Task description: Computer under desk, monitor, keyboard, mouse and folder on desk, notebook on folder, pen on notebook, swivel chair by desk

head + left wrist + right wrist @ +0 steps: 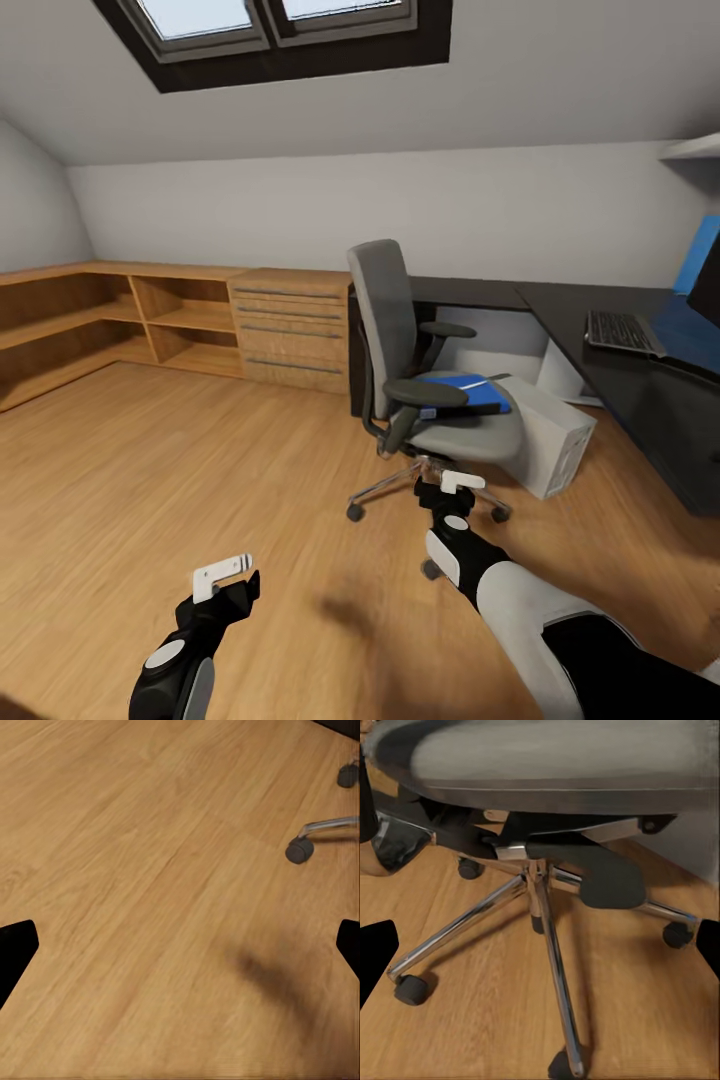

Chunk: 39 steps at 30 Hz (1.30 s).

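Head view: blue folder (478, 392) on grey swivel chair (385, 310); both end effectors open.

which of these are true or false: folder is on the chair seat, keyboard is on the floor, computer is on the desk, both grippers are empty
1. The folder lies on the swivel chair seat. True.
2. The keyboard is on the floor. False: it lies on the desk.
3. The computer stands on the desk. False: it sits on the floor by the chair.
4. The left gripper and right gripper hold nothing. True.
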{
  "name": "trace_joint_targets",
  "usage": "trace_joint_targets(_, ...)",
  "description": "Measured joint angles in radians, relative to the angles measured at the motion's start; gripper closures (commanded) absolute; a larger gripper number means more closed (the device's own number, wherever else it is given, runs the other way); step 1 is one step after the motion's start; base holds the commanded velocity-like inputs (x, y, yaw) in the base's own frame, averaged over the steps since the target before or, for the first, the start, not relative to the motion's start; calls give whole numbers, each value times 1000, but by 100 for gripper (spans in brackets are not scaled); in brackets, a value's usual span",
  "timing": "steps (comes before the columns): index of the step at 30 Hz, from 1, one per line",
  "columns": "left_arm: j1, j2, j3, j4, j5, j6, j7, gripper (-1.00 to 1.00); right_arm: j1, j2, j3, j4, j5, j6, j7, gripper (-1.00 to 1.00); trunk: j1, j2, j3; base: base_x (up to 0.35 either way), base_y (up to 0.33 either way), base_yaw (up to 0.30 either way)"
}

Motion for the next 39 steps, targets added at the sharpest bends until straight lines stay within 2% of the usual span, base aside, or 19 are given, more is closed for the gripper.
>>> trace_joint_targets(15, 0, 0, 1, 0, 0, 1, 0, -100, 0, 0, -1, 2, -3, -1, 7, -100, 0, 0, 0, -4, 0, -264)
trace_joint_targets(19, 0, 0, 3, -1, 0, 1, -1, -100, 0, -3, -5, 2, -54, -1, 15, -100, 0, 0, 0, 0, 0, -267)
trace_joint_targets(21, 0, 0, 3, -1, 0, 1, -1, -100, 0, -6, -6, 2, -127, 0, 38, -100, 0, 0, 0, 0, 0, -268)
trace_joint_targets(23, 0, 0, 3, -1, 0, 1, -1, -100, 0, -7, -7, 2, -167, 1, 56, -100, 0, 0, 0, 0, 0, -268)
trace_joint_targets(25, 0, 0, 3, -3, 0, 2, -1, -100, 1, -11, -7, 5, -305, 9, 102, -100, 0, 0, 0, 0, 0, -268)
trace_joint_targets(27, 0, 0, 3, -3, 0, 2, -1, -100, 1, -13, -7, 6, -350, 14, 108, -100, 0, 0, 0, 0, 0, -212)
trace_joint_targets(30, 0, 0, 3, -4, 0, 2, -2, -100, 1, -21, -7, 5, -460, 37, 118, -100, 0, 0, 0, 0, 0, -100)
trace_joint_targets(32, 0, 0, 3, -3, 0, 2, -2, -100, 1, -30, -6, 4, -513, 49, 136, -100, 0, 0, 0, 0, 0, -41)
trace_joint_targets(37, 0, 0, 3, -4, 0, 2, -2, -100, 1, -44, -7, 3, -578, 61, 197, -100, 0, 0, 0, 0, 0, -16)
trace_joint_targets(39, 0, 0, 3, -3, 0, 2, -2, -100, 1, -60, -7, 3, -594, 77, 216, -100, 0, 0, 0, 0, 0, -2)
